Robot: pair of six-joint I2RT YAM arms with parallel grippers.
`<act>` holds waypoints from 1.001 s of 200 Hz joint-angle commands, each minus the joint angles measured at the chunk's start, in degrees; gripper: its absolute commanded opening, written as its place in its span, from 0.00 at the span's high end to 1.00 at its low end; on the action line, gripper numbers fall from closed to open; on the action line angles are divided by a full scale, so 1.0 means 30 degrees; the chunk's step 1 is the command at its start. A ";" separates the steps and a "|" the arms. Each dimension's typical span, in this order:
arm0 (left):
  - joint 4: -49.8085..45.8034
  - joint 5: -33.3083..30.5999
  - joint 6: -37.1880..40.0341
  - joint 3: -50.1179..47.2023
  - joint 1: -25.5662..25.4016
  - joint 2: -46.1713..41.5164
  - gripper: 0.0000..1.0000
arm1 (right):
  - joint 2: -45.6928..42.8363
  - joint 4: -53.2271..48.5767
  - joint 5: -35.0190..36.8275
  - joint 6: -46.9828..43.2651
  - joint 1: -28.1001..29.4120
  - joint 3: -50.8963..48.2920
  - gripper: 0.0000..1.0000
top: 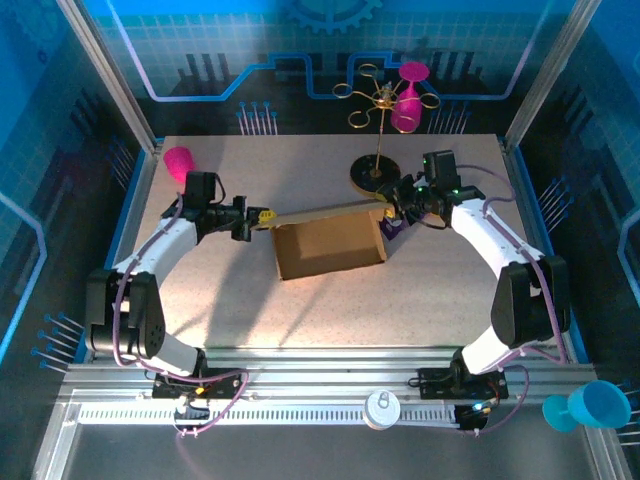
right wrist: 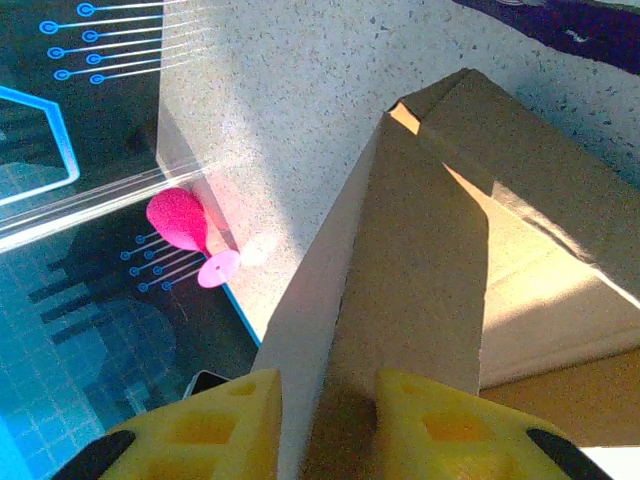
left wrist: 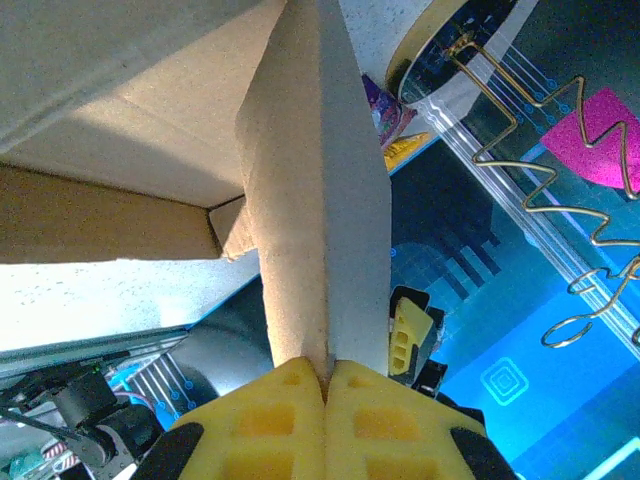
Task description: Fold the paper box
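The plain brown cardboard paper box [top: 330, 250] sits mid-worktop [top: 250, 310], just on the near side of the gold wire stand [top: 373, 175] with its round black base. Its long rear flap stands on edge and runs out to the left of the stand. The left tool [left wrist: 325, 372], well left of the stand, has its yellow pads pressed together on that flap's end. The right tool [right wrist: 328, 400], just beside the stand's base, straddles the flap's other end. Its pads are apart, and I cannot tell whether they press the card. Bare worktop lies open on the near side of the box. A pink plastic goblet [top: 180, 162] lies at the edge, far left of the stand.
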 commanded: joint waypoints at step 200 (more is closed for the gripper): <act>-0.5548 -0.0565 0.6754 0.1984 0.0169 0.1895 0.69 | 0.0826 -0.2664 0.0175 -0.3856 0.0388 0.0303 0.77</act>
